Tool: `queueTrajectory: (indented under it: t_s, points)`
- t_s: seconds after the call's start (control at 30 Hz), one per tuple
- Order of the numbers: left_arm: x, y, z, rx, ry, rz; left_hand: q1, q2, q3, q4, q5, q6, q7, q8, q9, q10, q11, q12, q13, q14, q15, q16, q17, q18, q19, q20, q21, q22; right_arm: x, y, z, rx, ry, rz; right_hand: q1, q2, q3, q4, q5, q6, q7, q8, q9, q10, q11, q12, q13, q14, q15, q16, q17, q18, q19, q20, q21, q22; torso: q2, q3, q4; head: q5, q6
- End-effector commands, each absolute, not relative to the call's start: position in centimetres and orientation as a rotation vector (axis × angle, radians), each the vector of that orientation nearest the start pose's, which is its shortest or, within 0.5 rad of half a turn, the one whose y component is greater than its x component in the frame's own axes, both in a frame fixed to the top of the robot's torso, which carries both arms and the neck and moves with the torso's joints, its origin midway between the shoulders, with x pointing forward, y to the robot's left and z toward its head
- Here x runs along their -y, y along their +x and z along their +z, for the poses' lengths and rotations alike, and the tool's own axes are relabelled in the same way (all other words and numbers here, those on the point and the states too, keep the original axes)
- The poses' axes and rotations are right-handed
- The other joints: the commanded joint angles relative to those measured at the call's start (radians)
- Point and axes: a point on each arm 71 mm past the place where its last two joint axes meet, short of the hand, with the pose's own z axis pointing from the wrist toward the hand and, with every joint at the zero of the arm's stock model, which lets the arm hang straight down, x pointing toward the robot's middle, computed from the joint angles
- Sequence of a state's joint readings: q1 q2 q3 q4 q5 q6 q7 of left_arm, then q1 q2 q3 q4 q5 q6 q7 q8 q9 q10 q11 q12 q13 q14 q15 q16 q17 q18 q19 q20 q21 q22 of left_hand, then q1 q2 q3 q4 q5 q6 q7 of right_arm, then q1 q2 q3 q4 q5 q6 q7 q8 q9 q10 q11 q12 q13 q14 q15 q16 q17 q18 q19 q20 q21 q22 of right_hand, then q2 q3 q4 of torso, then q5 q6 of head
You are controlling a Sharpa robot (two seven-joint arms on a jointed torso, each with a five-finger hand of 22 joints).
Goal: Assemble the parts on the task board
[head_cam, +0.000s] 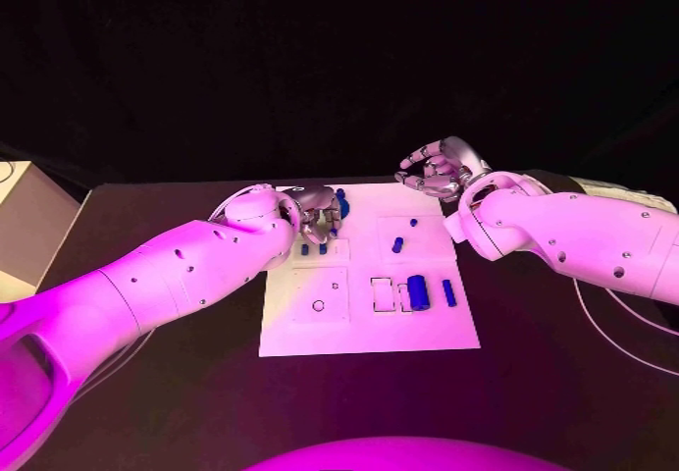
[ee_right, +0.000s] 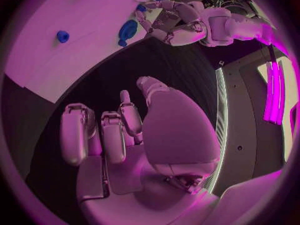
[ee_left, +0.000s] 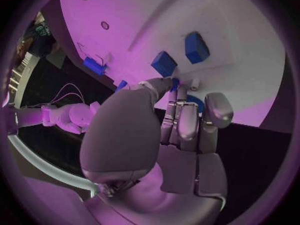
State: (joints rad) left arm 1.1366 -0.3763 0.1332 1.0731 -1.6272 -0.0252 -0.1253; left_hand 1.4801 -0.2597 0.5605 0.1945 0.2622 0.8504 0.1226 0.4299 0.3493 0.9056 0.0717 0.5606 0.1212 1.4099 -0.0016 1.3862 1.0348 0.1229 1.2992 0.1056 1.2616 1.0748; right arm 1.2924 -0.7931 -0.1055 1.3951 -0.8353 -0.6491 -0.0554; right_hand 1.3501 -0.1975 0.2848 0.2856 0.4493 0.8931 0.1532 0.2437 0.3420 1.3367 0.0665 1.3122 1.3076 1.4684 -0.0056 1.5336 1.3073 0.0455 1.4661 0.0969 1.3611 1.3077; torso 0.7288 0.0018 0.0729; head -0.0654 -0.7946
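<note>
Reaching over the far left part of the white task board (head_cam: pixel 368 334), the left hand (head_cam: pixel 314 218) hangs with its fingers pointing down at the plate; its own bulk hides their tips in the head view, so whether it holds anything cannot be told from there. In the left wrist view the fingers (ee_left: pixel 187 122) are drawn together above a round blue part (ee_left: pixel 195 103), just beside a small white peg (ee_left: pixel 195 83), but contact or a grip cannot be made out. Two blue blocks (ee_left: pixel 181 56) lie on the board just beyond. The right hand (head_cam: pixel 439 169) hovers past the far right corner of the board, over the black table (head_cam: pixel 170 392), fingers curled loosely and apart, holding nothing. Nearer the robot, a blue cylinder (head_cam: pixel 418 291) and a thin blue bar (head_cam: pixel 448 292) lie side by side on the board; a small blue pin (head_cam: pixel 397 244) lies near its middle. A white box (head_cam: pixel 26 221) is cut off at the picture's left edge
</note>
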Motion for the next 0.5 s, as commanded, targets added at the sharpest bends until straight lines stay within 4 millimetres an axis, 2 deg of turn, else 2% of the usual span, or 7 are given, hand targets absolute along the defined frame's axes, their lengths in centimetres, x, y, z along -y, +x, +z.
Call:
queueTrajectory:
  t_s: [0.03,0.5]
  points:
    - [-7.82,54.96,-20.27,-1.813,0.296,-0.611,0.005,0.009,0.010,-0.002,-0.006,0.010,0.000,-0.006,-0.001,0.012,0.000,-0.008,-0.003,0.003,-0.003,0.004,0.002,-0.015,0.007,-0.001,0.007,0.004,23.53,52.41,-15.99,-1.455,0.532,0.758,-0.001,-0.013,0.006,-0.001,0.006,-0.006,-0.001,0.004,0.002,0.011,-0.001,0.006,0.022,0.082,-0.006,-0.002,0.181,0.006,0.030,-0.009,0.003,0.089,-0.001,0.0001,0.0003,-0.002,-0.003]
    - [-7.95,55.16,-20.34,-1.782,0.281,-0.618,0.015,0.025,0.047,-0.037,-0.010,0.059,0.009,-0.023,0.002,0.093,-0.003,-0.053,-0.018,0.013,-0.003,0.011,0.008,-0.022,0.024,-0.002,0.030,0.035,23.43,52.41,-15.98,-1.456,0.531,0.760,-0.002,-0.013,0.007,-0.001,0.007,-0.006,-0.001,0.004,0.002,0.016,-0.001,0.011,0.026,0.082,-0.006,-0.001,0.181,0.005,0.031,-0.009,0.004,0.089,-0.002,0.0000,0.0004,-0.005,-0.004]
